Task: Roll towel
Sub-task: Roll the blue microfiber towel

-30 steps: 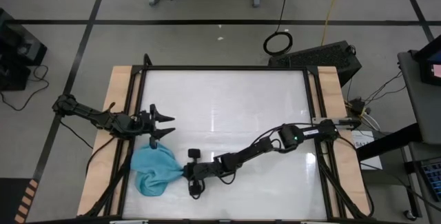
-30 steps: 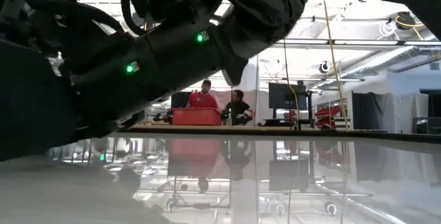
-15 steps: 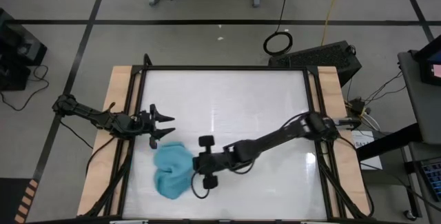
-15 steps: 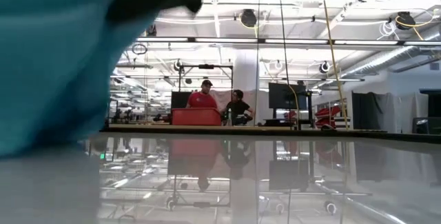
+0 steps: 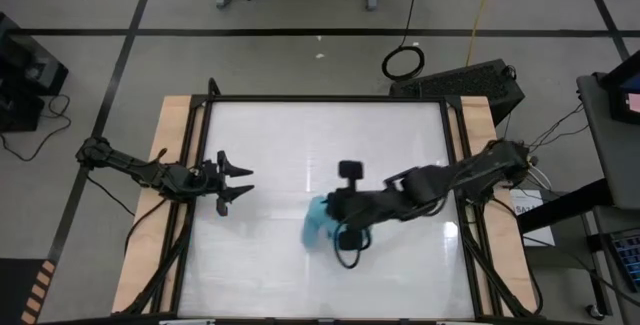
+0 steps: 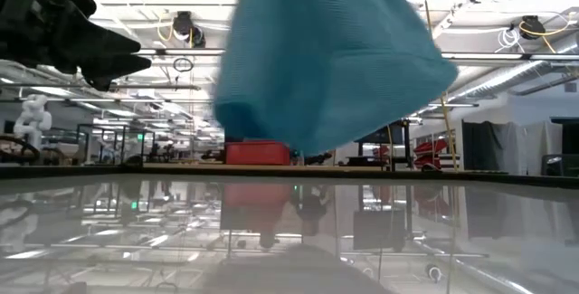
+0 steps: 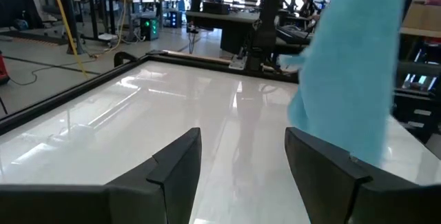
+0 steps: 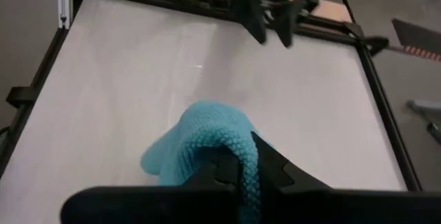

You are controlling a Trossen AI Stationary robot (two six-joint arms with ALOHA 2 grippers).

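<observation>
- On the left side of the white glossy worktop (image 5: 300, 135), the left pincer (image 5: 238, 181) waits with its two dark fingers spread wide and nothing between them, well apart from the cloth; its wrist view shows bare white surface between the fingers.
- Near the middle of the worktop, slightly toward the front edge, the small soft turquoise-blue cloth towel (image 5: 319, 221) hangs bunched in a crumpled bundle. In the low view the towel (image 6: 326, 54) dangles clear of the glossy surface, its lower edge well off the reflection beneath it, so it looks lifted and not lying flat.
- Just to the right of the bundle, the right pincer (image 5: 342, 221) at the end of the dark, outstretched right arm is clenched on a fold of the towel (image 8: 207, 141); in the right wrist view the knit cloth is pinched between the fingers (image 8: 272, 163) and droops away from them.
- Judged from this, rolling has not begun: the towel is a wad, not a spread sheet.
- Risks from here: the grip seems to hold only one fold, so a quick swing could let the cloth slip out and drop in a heap; setting it down bunched would leave no straight edge to roll from; and with the left pincer so far off, the cloth may slide on the slick worktop when one side is pushed without the other pinned.
</observation>
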